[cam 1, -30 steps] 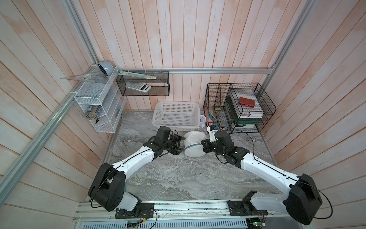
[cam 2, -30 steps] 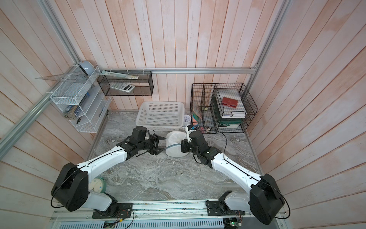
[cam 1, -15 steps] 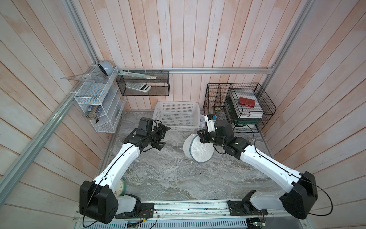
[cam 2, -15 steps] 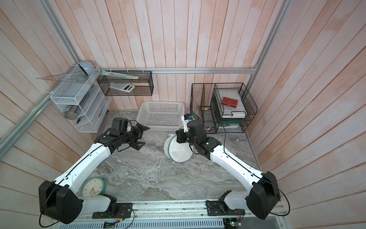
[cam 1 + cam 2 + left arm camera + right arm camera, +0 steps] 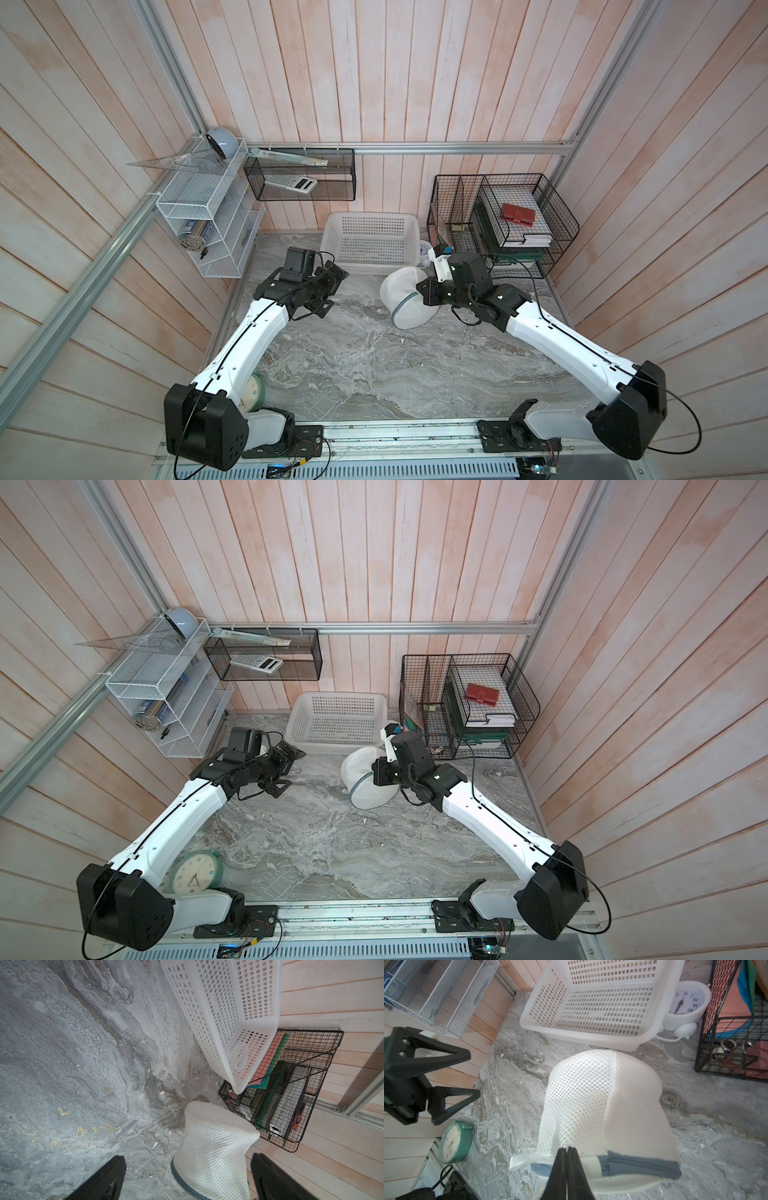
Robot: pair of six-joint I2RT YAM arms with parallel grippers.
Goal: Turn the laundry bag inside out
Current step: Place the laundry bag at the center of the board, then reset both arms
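Observation:
The laundry bag (image 5: pixel 405 297) (image 5: pixel 365 779) is a white mesh dome with a grey-teal trimmed rim. It is held tilted above the marble table in front of the basket. My right gripper (image 5: pixel 417 293) (image 5: pixel 376 773) (image 5: pixel 566 1148) is shut on the bag's rim seam (image 5: pixel 633 1164), next to a white tab. The mesh dome (image 5: pixel 602 1105) bulges away beyond the fingers. My left gripper (image 5: pixel 332 291) (image 5: pixel 291 769) (image 5: pixel 473 1073) stands wide open to the left of the bag, apart from it and holding nothing. In the left wrist view the bag (image 5: pixel 214 1157) shows beyond the spread fingers (image 5: pixel 116 1172).
A white perforated basket (image 5: pixel 370 243) stands behind the bag. A white alarm clock (image 5: pixel 685 1001) sits beside it, and a black wire rack (image 5: pixel 503 224) with folders is at the back right. A green clock (image 5: pixel 195 872) lies near the left arm's base. A white mesh shelf (image 5: pixel 208 216) hangs on the left wall.
My left gripper let go of the bag, opened wide and drew back to the left. My right gripper kept its hold on the rim, and the bag turned and slumped.

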